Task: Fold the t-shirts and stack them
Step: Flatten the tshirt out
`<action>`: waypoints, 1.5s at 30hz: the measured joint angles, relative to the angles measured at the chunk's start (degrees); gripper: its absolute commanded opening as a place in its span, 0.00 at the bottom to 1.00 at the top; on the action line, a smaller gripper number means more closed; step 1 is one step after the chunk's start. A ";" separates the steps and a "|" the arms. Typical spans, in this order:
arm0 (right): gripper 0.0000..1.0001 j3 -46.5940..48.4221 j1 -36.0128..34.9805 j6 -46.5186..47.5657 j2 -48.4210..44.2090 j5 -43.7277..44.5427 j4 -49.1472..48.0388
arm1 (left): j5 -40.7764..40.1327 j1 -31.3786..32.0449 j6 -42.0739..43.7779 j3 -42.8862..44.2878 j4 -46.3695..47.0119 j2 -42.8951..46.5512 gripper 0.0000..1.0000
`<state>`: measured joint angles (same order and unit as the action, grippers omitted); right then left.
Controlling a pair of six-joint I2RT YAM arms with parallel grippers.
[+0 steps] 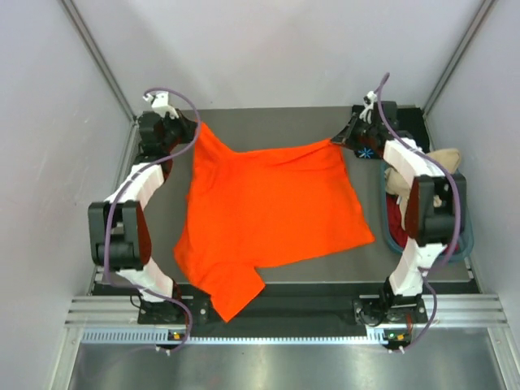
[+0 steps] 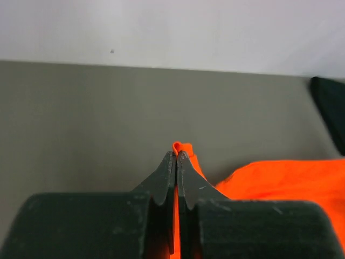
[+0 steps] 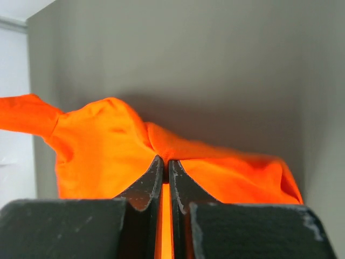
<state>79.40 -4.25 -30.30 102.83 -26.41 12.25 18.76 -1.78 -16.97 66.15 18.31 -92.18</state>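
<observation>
Left fingers [image 2: 161,181], right fingers [image 3: 146,183] clenched on far corners of bright orange cloth t-shirt [image 1: 268,203]; we want even tension, then lay flat.

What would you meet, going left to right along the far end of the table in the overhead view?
The left gripper, pinching a corner → bright orange cloth t-shirt → right gripper, pinching another corner → black t-shirt with light-blue star mark → beige cloth t-shirt.
</observation>
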 measured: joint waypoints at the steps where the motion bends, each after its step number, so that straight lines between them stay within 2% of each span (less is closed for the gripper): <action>1: 0.00 2.73 -0.04 0.39 3.37 0.22 -0.33 | 0.07 0.13 0.35 0.87 0.22 -2.56 0.00; 8: 0.00 22.49 -0.02 2.73 20.46 0.90 1.66 | 0.33 -0.22 3.41 15.61 -1.81 -18.82 0.00; 12: 0.00 32.85 0.04 3.28 27.23 0.87 3.21 | 0.37 -0.22 4.13 21.03 -3.43 -22.71 0.00; 21: 0.00 34.73 1.18 4.33 29.07 0.90 7.58 | -1.31 0.24 4.46 22.01 -6.73 -22.71 0.00; 22: 0.00 34.73 1.33 4.44 29.07 0.92 7.69 | -1.51 0.28 4.46 22.01 -7.17 -22.71 0.04; 25: 0.00 34.73 1.55 4.81 29.07 0.94 8.33 | -1.66 0.37 4.79 22.14 -9.16 -22.71 0.34; 26: 0.00 34.73 1.55 4.83 29.07 0.98 8.59 | -1.68 0.37 4.76 22.34 -10.32 -22.71 0.75; 27: 0.00 34.73 1.60 4.85 29.07 0.98 8.74 | -1.99 0.39 4.92 22.71 -11.76 -22.71 0.80; 30: 0.00 34.73 1.66 5.14 29.07 1.01 9.14 | -5.05 0.42 3.91 24.15 -17.38 -22.38 0.80; 31: 0.00 34.73 1.70 5.27 29.07 0.98 9.31 | -6.23 0.37 3.50 24.13 -19.08 -21.79 0.78; 32: 0.00 34.73 1.77 5.33 29.07 0.98 9.49 | -7.48 0.33 3.17 23.82 -21.40 -20.92 0.73; 33: 0.00 34.71 1.81 5.44 29.07 1.01 9.70 | -8.68 0.26 2.84 22.82 -22.60 -19.58 0.61; 35: 0.00 34.62 1.86 5.75 29.05 1.01 10.03 | -10.67 -0.17 1.07 19.58 -25.83 -15.45 0.47; 36: 0.00 34.58 1.86 5.81 29.05 0.98 10.14 | -11.32 -0.52 0.28 17.77 -27.87 -13.09 0.44; 38: 0.00 33.94 1.88 5.90 28.92 0.90 10.05 | -12.17 -1.51 -1.14 15.19 -31.61 -8.98 0.45; 40: 0.00 32.59 1.88 5.99 28.39 0.83 10.14 | -12.24 -2.91 -2.67 12.52 -34.38 -5.27 0.50; 45: 0.00 28.52 1.88 6.19 26.93 0.63 10.19 | -11.32 -5.05 -4.66 7.37 -40.79 -3.48 0.55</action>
<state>107.92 -2.37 -24.12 129.75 -25.78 22.44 7.44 -6.83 -21.63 73.52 -22.48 -95.66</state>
